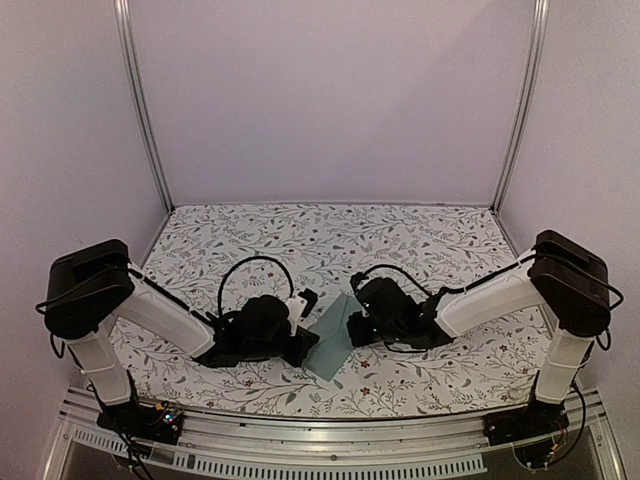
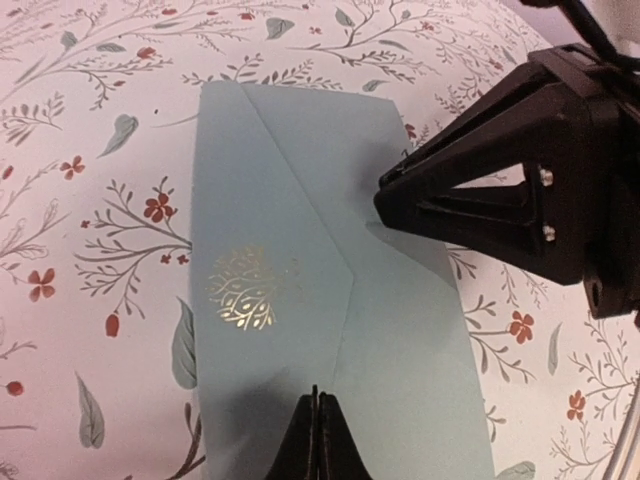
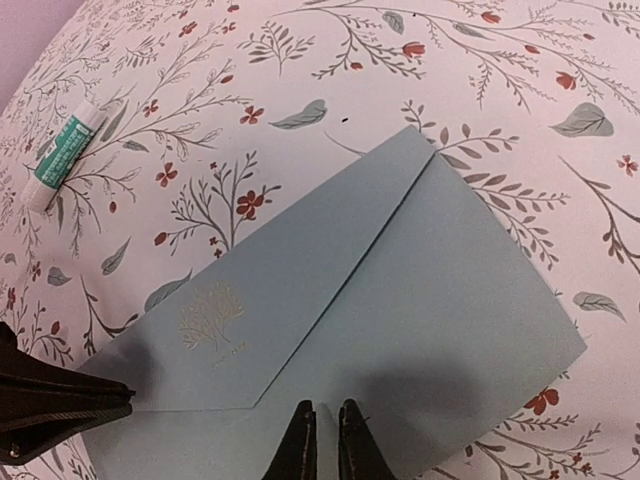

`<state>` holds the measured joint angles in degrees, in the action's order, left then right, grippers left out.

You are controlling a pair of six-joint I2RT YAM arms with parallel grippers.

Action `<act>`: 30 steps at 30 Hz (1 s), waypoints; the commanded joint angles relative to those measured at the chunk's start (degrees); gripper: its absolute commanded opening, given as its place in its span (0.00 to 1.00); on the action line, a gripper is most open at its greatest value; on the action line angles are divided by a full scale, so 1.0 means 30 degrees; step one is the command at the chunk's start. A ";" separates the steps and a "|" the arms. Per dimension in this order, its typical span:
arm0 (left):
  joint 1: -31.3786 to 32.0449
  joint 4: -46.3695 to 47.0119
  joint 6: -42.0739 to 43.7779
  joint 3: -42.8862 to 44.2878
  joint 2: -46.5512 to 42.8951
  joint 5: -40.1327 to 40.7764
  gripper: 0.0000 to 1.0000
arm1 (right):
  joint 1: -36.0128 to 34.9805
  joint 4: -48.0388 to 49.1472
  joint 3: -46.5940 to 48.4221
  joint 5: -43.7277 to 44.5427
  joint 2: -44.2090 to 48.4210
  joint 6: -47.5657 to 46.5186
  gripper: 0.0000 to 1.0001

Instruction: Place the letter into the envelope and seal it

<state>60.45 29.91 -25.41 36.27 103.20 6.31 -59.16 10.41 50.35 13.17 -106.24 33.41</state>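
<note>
The teal envelope [image 1: 328,350] lies flat on the floral tablecloth between my two grippers, its triangular flap folded down and a gold tree emblem [image 2: 243,288] on the flap. My left gripper [image 2: 318,396] is shut, with its tips over the envelope's [image 2: 300,230] flap near its left end. A narrow gap shows between the fingers of my right gripper [image 3: 327,408], which hover over the envelope's [image 3: 430,300] body with nothing between them. In the left wrist view the right gripper [image 2: 385,200] points onto the envelope from the right. The letter is hidden from view.
A white-and-teal glue stick [image 3: 63,156] lies on the cloth at the far left of the right wrist view. The floral tablecloth [image 1: 420,235] stretches back to the lilac walls and metal posts [image 1: 145,120].
</note>
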 commanded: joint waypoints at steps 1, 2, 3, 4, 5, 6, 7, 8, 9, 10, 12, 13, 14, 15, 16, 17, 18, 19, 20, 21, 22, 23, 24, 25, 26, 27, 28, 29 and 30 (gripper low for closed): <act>-0.0230 -0.0332 0.0592 -0.0634 -0.1777 0.0765 0.00 | 0.0145 -0.0725 -0.0326 0.0792 0.1608 -0.0463 0.12; -0.0223 -0.0346 0.0710 -0.0767 -0.2276 0.0989 0.00 | 0.0148 -0.0768 -0.0421 0.0821 0.1988 -0.0493 0.13; -0.0223 -0.0388 0.0794 -0.0930 -0.2662 0.1163 0.00 | 0.0145 -0.0775 -0.0521 0.0825 0.2212 -0.0541 0.17; -0.0241 -0.0474 0.0867 -0.1101 -0.2973 0.1371 0.00 | 0.0148 -0.0802 -0.0610 0.0836 0.2500 -0.0570 0.19; -0.0247 -0.0602 0.0942 -0.1188 -0.3302 0.1628 0.00 | 0.0145 -0.0853 -0.0720 0.0863 0.2706 -0.0609 0.25; -0.0233 -0.0735 0.1028 -0.1257 -0.3614 0.1869 0.00 | 0.0144 -0.0888 -0.0815 0.0925 0.3114 -0.0638 0.31; -0.0249 -0.0895 0.1087 -0.1350 -0.3898 0.2093 0.01 | 0.0148 -0.0915 -0.0936 0.1010 0.3365 -0.0687 0.35; -0.0248 -0.1039 0.1134 -0.1443 -0.4223 0.2334 0.01 | 0.0148 -0.0999 -0.1021 0.1148 0.3691 -0.0748 0.37; -0.0233 -0.1189 0.1173 -0.1564 -0.4527 0.2517 0.02 | 0.0148 -0.1119 -0.1094 0.1309 0.4084 -0.0827 0.38; -0.0253 -0.1354 0.1218 -0.1682 -0.4895 0.2771 0.02 | 0.0148 -0.1295 -0.1154 0.1501 0.4303 -0.0890 0.41; -0.0228 -0.1760 0.1233 -0.1945 -0.5626 0.3276 0.04 | 0.0148 -0.1651 -0.1274 0.1897 0.4809 -0.1032 0.47; -0.0230 -0.1971 0.1259 -0.2103 -0.6043 0.3569 0.06 | 0.0156 -0.1845 -0.1305 0.2073 0.5117 -0.1069 0.50; -0.0249 -0.2196 0.1273 -0.2262 -0.6469 0.3880 0.07 | 0.0149 -0.2034 -0.1353 0.2263 0.5375 -0.1112 0.53; -0.0248 -0.2451 0.1286 -0.2446 -0.6943 0.4242 0.10 | 0.0163 -0.2197 -0.1432 0.2473 0.5578 -0.1164 0.57; -0.0255 -0.2760 0.1306 -0.2634 -0.7449 0.4547 0.13 | 0.0176 -0.2343 -0.1534 0.2643 0.5934 -0.1172 0.60; -0.0278 -0.2986 0.1294 -0.2888 -0.7977 0.4863 0.15 | 0.0199 -0.2398 -0.1656 0.2847 0.6165 -0.1215 0.65; -0.0303 -0.3216 0.1292 -0.3096 -0.8564 0.5163 0.17 | 0.0221 -0.2465 -0.1814 0.3052 0.6520 -0.1231 0.71; -0.0350 -0.3428 0.1266 -0.3312 -0.9113 0.5413 0.19 | 0.0256 -0.2489 -0.1988 0.3213 0.6766 -0.1255 0.77; -0.0414 -0.3623 0.1289 -0.3567 -0.9742 0.5716 0.21 | 0.0329 -0.2495 -0.2167 0.3336 0.7255 -0.1328 0.84; -0.0492 -0.3772 0.1291 -0.3814 -1.0329 0.5830 0.24 | 0.0391 -0.2504 -0.2354 0.3432 0.7656 -0.1375 0.89; -0.0611 -0.3889 0.1310 -0.4091 -1.1083 0.5906 0.26 | 0.0483 -0.2527 -0.2542 0.3561 0.7929 -0.1449 0.95; -0.0751 -0.4061 0.1276 -0.4402 -1.1570 0.6022 0.29 | 0.0578 -0.2548 -0.2694 0.3654 0.8422 -0.1507 0.98; -0.0889 -0.4229 0.1165 -0.4589 -1.2030 0.6143 0.31 | 0.0685 -0.2609 -0.2827 0.3757 0.8691 -0.1616 0.99; -0.1042 -0.4422 0.1060 -0.4777 -1.2447 0.6271 0.34 | 0.0838 -0.2642 -0.2971 0.3803 0.9044 -0.1684 0.99; -0.1160 -0.4556 0.0948 -0.4943 -1.2850 0.6393 0.36 | 0.0971 -0.2679 -0.3125 0.3838 0.9308 -0.1720 0.99; -0.1259 -0.4617 0.0846 -0.5122 -1.3201 0.6434 0.39 | 0.1123 -0.2684 -0.3305 0.3882 0.9733 -0.1851 0.99; -0.1363 -0.4643 0.0745 -0.5294 -1.3571 0.6450 0.41 | 0.1284 -0.2688 -0.3504 0.3991 1.0072 -0.1952 0.99; -0.1423 -0.4657 0.0656 -0.5448 -1.3873 0.6482 0.43 | 0.1426 -0.2696 -0.3701 0.4099 1.0334 -0.2082 0.99; -0.1475 -0.4663 0.0579 -0.5602 -1.4156 0.6559 0.46 | 0.1538 -0.2800 -0.3916 0.4278 1.0733 -0.2193 0.99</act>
<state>57.32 18.04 -22.65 21.30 63.77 23.90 -56.12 3.22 40.82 23.14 -77.93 28.56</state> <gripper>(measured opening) 0.424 0.989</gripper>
